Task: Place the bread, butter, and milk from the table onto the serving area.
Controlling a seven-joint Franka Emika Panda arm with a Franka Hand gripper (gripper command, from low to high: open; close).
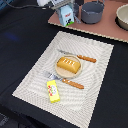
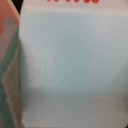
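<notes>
The milk (image 1: 67,16), a pale blue carton with green and red print, is held up above the front edge of the reddish-brown board. My gripper (image 1: 62,6) is closed on it; its fingers are at the carton's sides. In the wrist view the carton's pale blue face (image 2: 70,65) fills the frame, with red print at one edge. The bread (image 1: 68,64) lies on the tan plate (image 1: 59,71) on the cream striped placemat (image 1: 95,85). The butter (image 1: 53,91) lies on the placemat near its front edge.
A reddish-brown board (image 1: 107,27) at the back holds a grey pot (image 1: 92,12) next to the milk and a pale bowl (image 1: 123,17) at the exterior view's right. An orange-handled knife (image 1: 86,58) and fork (image 1: 75,84) flank the plate.
</notes>
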